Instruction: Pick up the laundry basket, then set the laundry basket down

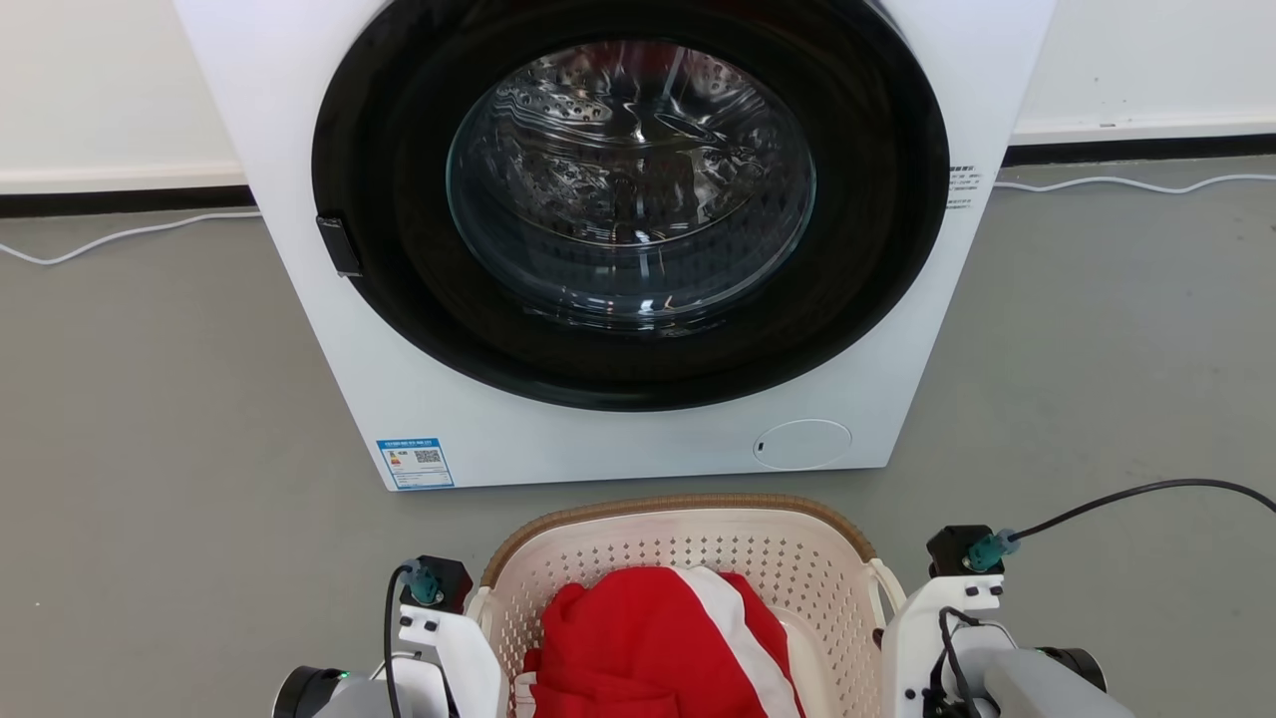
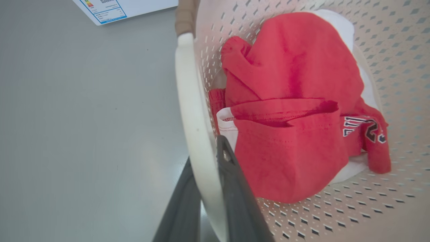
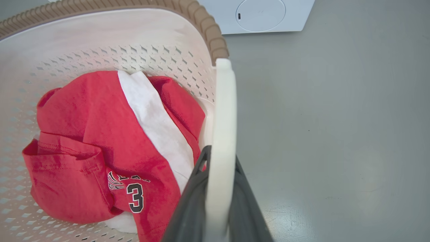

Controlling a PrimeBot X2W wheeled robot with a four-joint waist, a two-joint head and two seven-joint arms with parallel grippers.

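Grey floor (image 1: 150, 399) all round. White front-load washing machine (image 1: 618, 439) at back, door (image 1: 630, 184) shut, steel drum visible thru glass. Laundry basket (image 1: 688, 558) is just in front of the machine, centred btwn the two arms: cream perforated walls, brown woven-look rim (image 1: 678, 502). Can't tell if it's resting on the floor or lifted. Inside: crumpled red jersey (image 3: 100, 134) w/ white panel, number 3 showing. Left claw (image 2: 205, 158) clenched on left loop handle (image 2: 191, 101), one finger each side. Right claw (image 3: 221, 156) clenched likewise on right loop handle (image 3: 223, 111). Blue-edged label (image 1: 415, 463) at machine's lower-left corner.
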